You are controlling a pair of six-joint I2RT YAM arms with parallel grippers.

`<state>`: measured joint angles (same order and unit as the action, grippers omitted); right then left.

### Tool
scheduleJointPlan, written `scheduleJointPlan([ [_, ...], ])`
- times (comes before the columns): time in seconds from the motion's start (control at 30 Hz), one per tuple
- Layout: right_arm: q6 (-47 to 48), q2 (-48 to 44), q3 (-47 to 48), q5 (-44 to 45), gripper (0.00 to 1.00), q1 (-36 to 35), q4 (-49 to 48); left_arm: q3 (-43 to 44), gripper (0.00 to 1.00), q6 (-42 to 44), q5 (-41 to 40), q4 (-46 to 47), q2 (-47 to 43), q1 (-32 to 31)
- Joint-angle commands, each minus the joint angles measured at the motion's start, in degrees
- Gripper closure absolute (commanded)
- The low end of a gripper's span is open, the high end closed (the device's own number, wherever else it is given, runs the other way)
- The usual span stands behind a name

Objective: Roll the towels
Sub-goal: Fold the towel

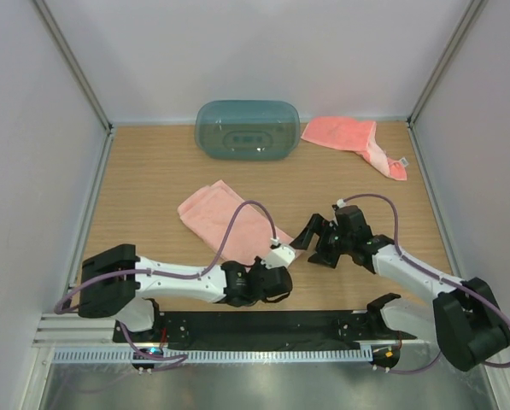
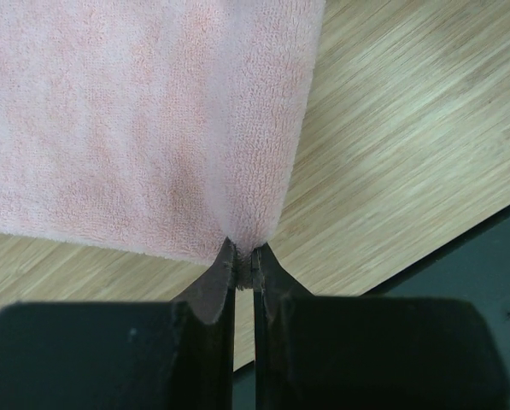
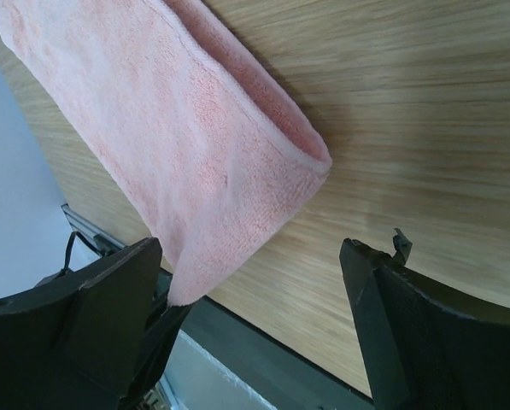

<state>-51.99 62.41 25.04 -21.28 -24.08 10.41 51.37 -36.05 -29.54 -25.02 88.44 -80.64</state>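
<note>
Looking down on a wooden counter (image 1: 152, 171) walled in by pale panels, I see both arms reaching in from the bottom of the frame. A translucent teal tub (image 1: 247, 130) sits at the top centre, against the back wall.

A salmon-pink folded towel (image 1: 229, 222) lies flat at the middle of the frame, angled so that one corner points to the lower right. A second towel (image 1: 348, 137), loosely rumpled with a white tag at its tip, lies at the upper right, just beside the tub and well apart from both arms.

My left end effector (image 2: 243, 256) is closed on the very tip of the folded towel's near corner; its wrist view shows only a sliver of terry between the jaws. My right end effector (image 3: 250, 256) stands wide open and holds nothing, low over the counter beside the same end of the towel, with the folded edge hanging close to one finger (image 3: 126, 282).

My worry is that bite. It is so shallow that any pull could slip the corner free, or catch one layer only and peel the fold open. Pulling from a single corner may also drag the towel across the wood instead of turning it over, giving a skewed roll. The open finger could snag the loose edge.
</note>
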Motion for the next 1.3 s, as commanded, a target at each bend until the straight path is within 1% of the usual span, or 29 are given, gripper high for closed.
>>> scheduleJointPlan([
  [0.0, -2.59, 4.80, -0.87, -2.71, 0.07, -1.15, -10.06, -0.83, 1.00, -1.65, 2.02, 3.48, -3.71, 0.92],
  [0.07, -2.94, 7.01, -0.69, -2.98, 0.08, -1.85, -13.83, -1.36, 1.00, -1.91, 2.12, 3.57, -5.03, 1.27],
  [0.13, -3.03, 9.65, -0.25, -2.89, 0.09, -2.38, -15.24, -2.06, 1.00, -2.35, 3.17, 4.01, -5.82, 1.80],
  [0.23, -2.77, 12.02, 0.19, -2.54, 0.19, -2.38, -16.21, -3.12, 1.00, -2.97, 4.92, 4.88, -8.19, 2.50],
  [0.27, -2.68, 12.38, 0.54, -2.28, 0.32, -2.29, -16.04, -3.73, 1.00, -3.06, 5.28, 5.41, -8.63, 2.59],
  [0.33, -1.90, 13.69, 1.42, -1.58, 0.41, -2.38, -15.69, -4.44, 1.00, -3.67, 6.07, 6.03, -10.30, 2.94],
  [0.37, -1.72, 14.22, 1.77, -1.40, 0.53, -2.38, -15.60, -4.70, 1.00, -3.85, 6.33, 6.03, -10.66, 2.95],
  [0.43, -0.84, 14.93, 3.35, -0.70, 0.67, -2.29, -14.12, -5.49, 1.00, -4.20, 6.60, 6.12, -11.62, 3.03],
  [0.47, -0.49, 15.02, 3.87, -0.35, 0.78, -2.29, -13.41, -5.76, 1.00, -4.20, 7.04, 6.03, -11.98, 2.95],
  [0.53, 0.39, 14.93, 5.81, 0.88, 0.84, -2.29, -11.66, -6.29, 1.00, -4.20, 7.74, 5.77, -12.50, 3.03],
  [0.57, 1.44, 14.58, 6.42, 1.41, 0.89, -2.38, -9.12, -6.37, 1.00, -3.68, 9.31, 5.59, -12.59, 3.03],
  [0.63, 2.59, 14.14, 8.70, 2.64, 0.91, -2.38, -6.56, -6.37, 1.00, -3.32, 10.90, 4.98, -12.25, 3.03],
  [0.67, 3.03, 13.79, 9.41, 3.69, 0.91, -2.29, -4.11, -6.37, 1.00, -2.97, 11.69, 4.89, -12.07, 3.03],
  [0.7, 4.34, 13.35, 11.07, 4.22, 0.89, -2.38, -2.87, -6.37, 1.00, -2.71, 13.53, 4.89, -11.72, 3.03],
  [0.73, 4.70, 13.09, 11.87, 4.75, 0.72, -2.29, -0.51, -6.20, 1.00, -2.71, 14.07, 4.63, -11.19, 3.03],
  [0.83, 7.24, 12.47, 15.38, 7.73, 0.30, -2.38, 4.94, -5.94, 1.00, -3.32, 15.74, 4.62, -10.66, 3.03],
  [0.87, 7.77, 12.21, 16.35, 8.53, 0.26, -2.29, 6.27, -5.85, 1.00, -3.93, 15.83, 4.71, -10.75, 3.12],
  [0.97, 9.62, 10.80, 19.87, 11.95, 0.21, -2.21, 10.48, -5.85, 1.00, -7.00, 16.79, 4.71, -11.62, 4.26],
  [1.13, 11.29, 8.08, 24.44, 16.17, 0.19, -2.38, 15.59, -6.11, 1.00, -13.94, 19.25, 5.67, -13.64, 6.81],
  [1.27, 11.99, 5.27, 25.85, 16.88, 0.19, -2.29, 16.83, -8.30, 1.00, -18.86, 22.33, 7.70, -17.24, 9.27],
])
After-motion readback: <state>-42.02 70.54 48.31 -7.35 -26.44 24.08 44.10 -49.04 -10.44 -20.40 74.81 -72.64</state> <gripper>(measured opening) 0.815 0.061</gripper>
